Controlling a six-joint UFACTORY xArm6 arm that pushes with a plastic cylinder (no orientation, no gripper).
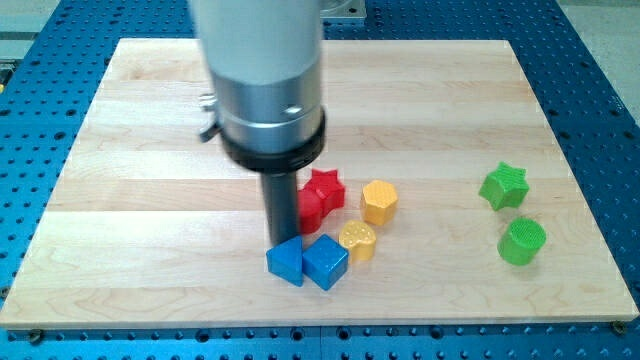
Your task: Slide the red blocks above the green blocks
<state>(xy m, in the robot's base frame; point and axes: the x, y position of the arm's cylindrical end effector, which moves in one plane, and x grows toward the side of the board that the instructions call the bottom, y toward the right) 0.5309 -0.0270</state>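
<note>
My tip (283,240) stands near the board's middle, just left of two red blocks and right above a blue block. The red star (326,187) lies to the tip's upper right. A second red block (310,210), shape partly hidden by the rod, touches the rod's right side. The green star (503,186) and the green cylinder (522,241) sit far off at the view's right, the star above the cylinder.
A yellow hexagon (379,202) and a yellow heart-like block (357,240) lie right of the red blocks. Two blue blocks (286,262) (325,263) sit side by side below the tip. The wooden board (140,200) rests on a blue perforated table.
</note>
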